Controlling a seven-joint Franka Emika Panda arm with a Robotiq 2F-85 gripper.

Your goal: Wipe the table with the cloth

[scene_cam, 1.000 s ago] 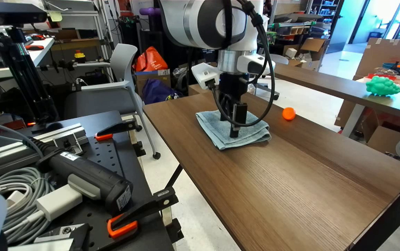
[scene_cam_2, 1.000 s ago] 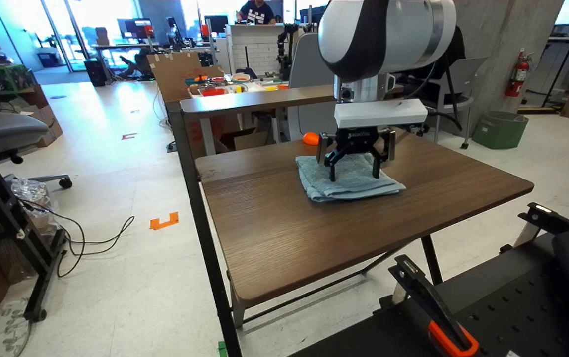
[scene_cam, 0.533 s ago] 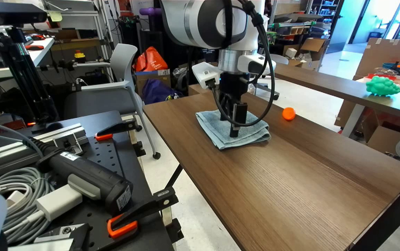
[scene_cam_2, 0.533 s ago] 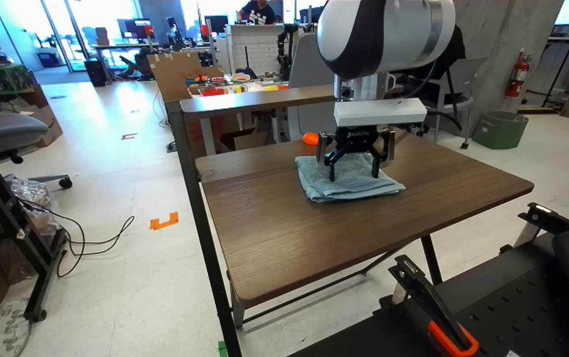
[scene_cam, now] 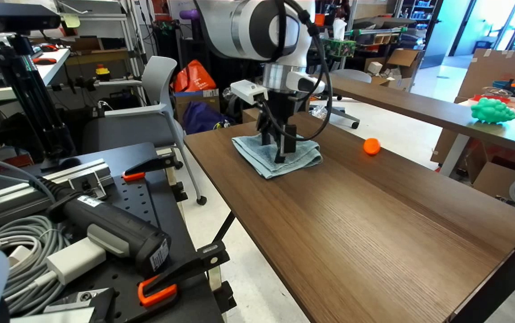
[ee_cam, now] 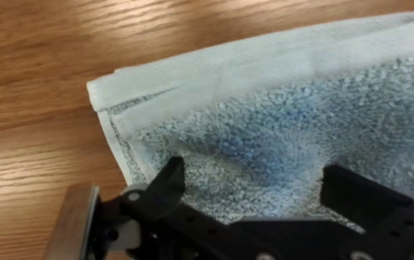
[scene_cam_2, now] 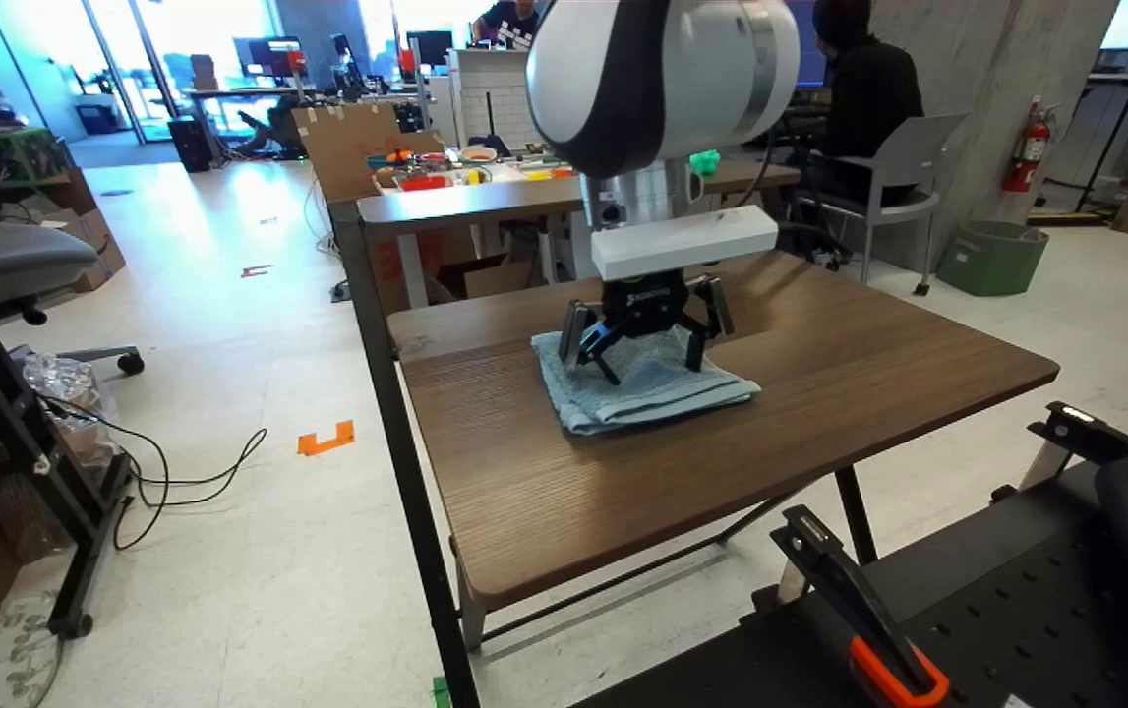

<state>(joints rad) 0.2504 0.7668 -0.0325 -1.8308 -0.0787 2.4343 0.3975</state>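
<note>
The cloth [scene_cam_2: 654, 391] is laid folded on the desk [scene_cam_2: 573, 482], under spread fingers [ee_cam: 358, 193]; since it seems pressed, not pinched, it could be left behind by light pressure; or rucked by heavy.

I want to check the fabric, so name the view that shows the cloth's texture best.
The wrist view: there the cloth shows close up, its nubby surface readable, though cropped at the picture's right edge. Both exterior views show it smaller, lying on the table, partly hidden by the claw.
</note>
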